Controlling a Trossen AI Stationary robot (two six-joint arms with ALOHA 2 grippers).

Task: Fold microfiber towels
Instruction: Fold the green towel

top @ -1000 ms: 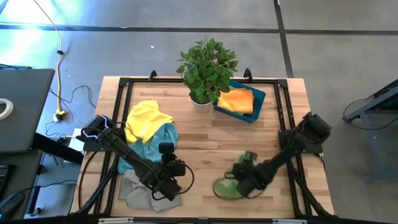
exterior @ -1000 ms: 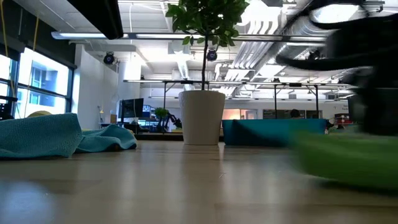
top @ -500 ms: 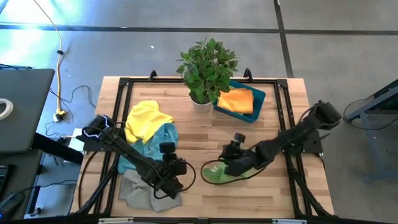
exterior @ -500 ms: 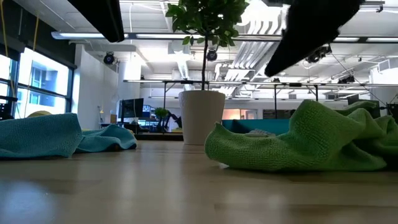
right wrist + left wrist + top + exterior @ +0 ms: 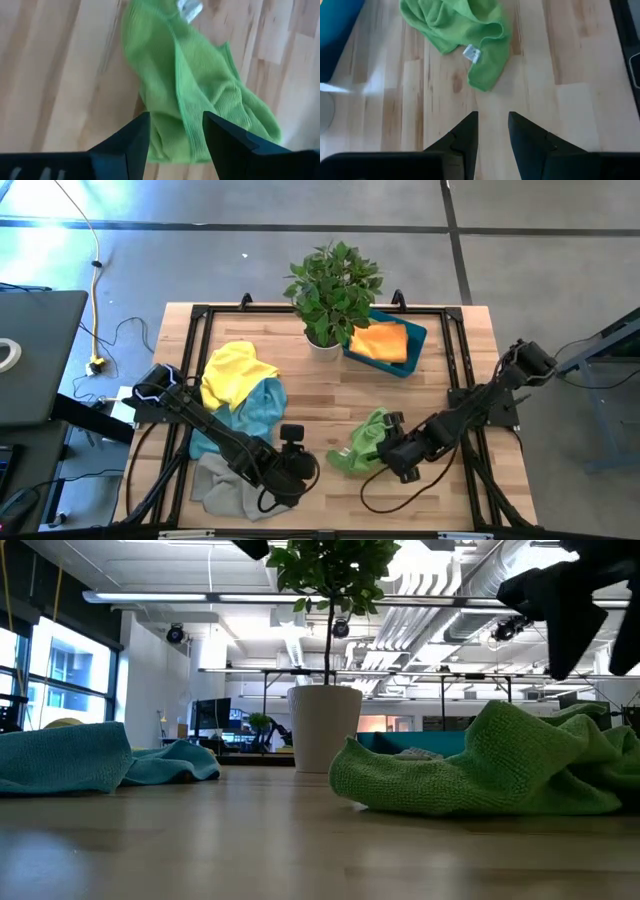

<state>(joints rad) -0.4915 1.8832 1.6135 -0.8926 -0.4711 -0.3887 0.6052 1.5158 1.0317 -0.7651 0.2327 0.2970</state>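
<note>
- The table is pale wooden planks with a black frame along its edges; bare wood shows across its middle
- A crumpled green towel lies on the wood right of centre, towards the near edge; a small white tag shows on it in the left wrist view
- A yellow towel lies bunched on the left half; a light blue towel lies touching it on the nearer side
- A grey towel lies at the near left corner
- A white pot with a leafy plant stands at the far edge, mid-table
- A teal bin sits just beside the pot on its right, holding an orange towel
</note>
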